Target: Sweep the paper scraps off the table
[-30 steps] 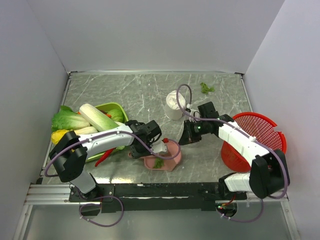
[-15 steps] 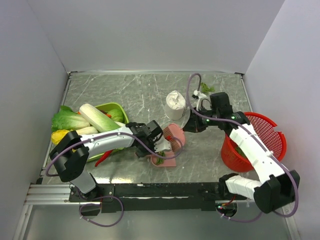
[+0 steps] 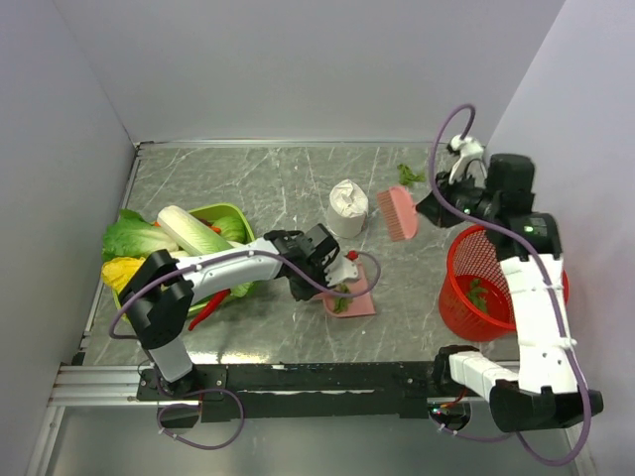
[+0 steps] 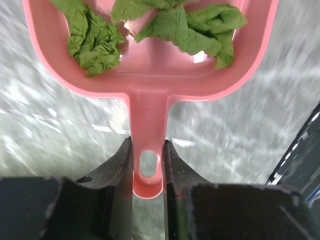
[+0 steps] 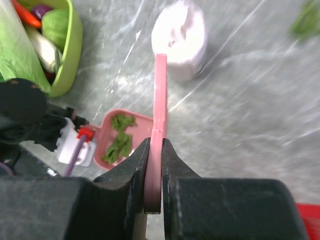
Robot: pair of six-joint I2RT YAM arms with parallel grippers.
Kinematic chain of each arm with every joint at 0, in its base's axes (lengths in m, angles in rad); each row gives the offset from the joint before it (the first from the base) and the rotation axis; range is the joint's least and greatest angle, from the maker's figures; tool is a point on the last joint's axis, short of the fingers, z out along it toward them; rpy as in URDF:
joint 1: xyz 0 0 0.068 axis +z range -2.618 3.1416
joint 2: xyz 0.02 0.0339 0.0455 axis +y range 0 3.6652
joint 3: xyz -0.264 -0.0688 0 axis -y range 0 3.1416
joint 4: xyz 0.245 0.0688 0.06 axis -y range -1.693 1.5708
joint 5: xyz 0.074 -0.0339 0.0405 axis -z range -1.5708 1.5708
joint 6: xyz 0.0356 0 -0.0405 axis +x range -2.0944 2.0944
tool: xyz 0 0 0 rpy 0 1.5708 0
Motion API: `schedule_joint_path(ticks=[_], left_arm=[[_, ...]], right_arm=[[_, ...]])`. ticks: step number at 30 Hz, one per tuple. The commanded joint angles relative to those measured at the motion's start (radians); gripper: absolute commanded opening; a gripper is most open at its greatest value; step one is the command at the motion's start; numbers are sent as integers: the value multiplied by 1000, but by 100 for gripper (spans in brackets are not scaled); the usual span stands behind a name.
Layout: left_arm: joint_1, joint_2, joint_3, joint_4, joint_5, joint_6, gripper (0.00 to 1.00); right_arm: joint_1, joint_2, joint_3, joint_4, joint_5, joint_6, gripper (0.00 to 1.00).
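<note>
My left gripper (image 3: 332,281) is shut on the handle of the pink dustpan (image 3: 354,297), which is low over the table (image 3: 248,178) at front centre. Several dark-green paper scraps (image 4: 95,40) lie in the pan (image 4: 150,75), seen past the left gripper (image 4: 148,170). My right gripper (image 3: 430,207) is shut on a pink brush (image 3: 399,213), held up in the air left of the red basket (image 3: 516,253). In the right wrist view, the gripper (image 5: 154,165) grips the brush handle (image 5: 159,100) above the dustpan (image 5: 112,125). A few scraps (image 3: 408,175) lie on the table at the back right.
A white crumpled lump (image 3: 347,208) stands at mid-table, just left of the brush. A green tray (image 3: 234,215) with lettuce, cabbage and other vegetables sits at the left. The red basket holds some green bits (image 3: 479,295). Grey walls enclose the table.
My right arm has lifted the brush from beside the dustpan and swung it up and right toward the basket. My left gripper has carried the dustpan to the right.
</note>
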Motion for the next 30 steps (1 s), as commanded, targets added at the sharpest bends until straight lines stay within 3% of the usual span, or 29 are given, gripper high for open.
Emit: schedule_joint_path(ticks=[1, 6, 12, 17, 23, 30], left_arm=[[-7, 17, 152, -6, 82, -54, 1], [-8, 2, 264, -58, 144, -90, 1], [-10, -18, 364, -158, 194, -38, 1], [-10, 28, 535, -268, 154, -34, 1], [-10, 146, 769, -336, 105, -31, 1], [-11, 241, 990, -360, 73, -28, 1]], right_arm=[[-4, -17, 257, -175, 121, -152, 0], [-13, -110, 259, -99, 443, -110, 0], [-18, -136, 259, -59, 514, -32, 0], [-134, -103, 382, -75, 422, 84, 0], [-158, -118, 327, -20, 407, 116, 0], [-308, -78, 367, -37, 232, 271, 0]])
